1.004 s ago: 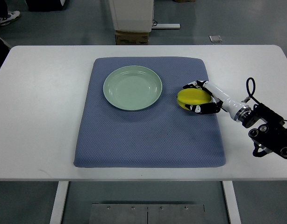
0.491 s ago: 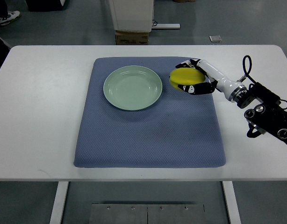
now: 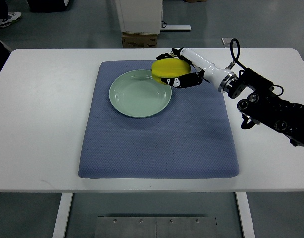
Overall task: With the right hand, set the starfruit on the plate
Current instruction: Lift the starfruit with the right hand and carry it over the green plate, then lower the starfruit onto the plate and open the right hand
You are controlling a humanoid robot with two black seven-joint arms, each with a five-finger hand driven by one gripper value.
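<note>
My right hand (image 3: pixel 174 67) is shut on a yellow starfruit (image 3: pixel 167 70) and holds it in the air over the far right rim of the pale green plate (image 3: pixel 134 96). The plate lies on the far middle of a blue mat (image 3: pixel 157 134) and has nothing on it. The right arm reaches in from the right edge. The left arm is out of view.
The mat lies on a white table (image 3: pixel 38 114). Beyond the table's far edge stand a cardboard box (image 3: pixel 139 39) and a white cabinet base (image 3: pixel 139 15) on the floor. A shoe (image 3: pixel 8 19) shows at the top left.
My right hand has lifted the starfruit off the mat's right side and carried it left and away, to over the plate's right rim.
</note>
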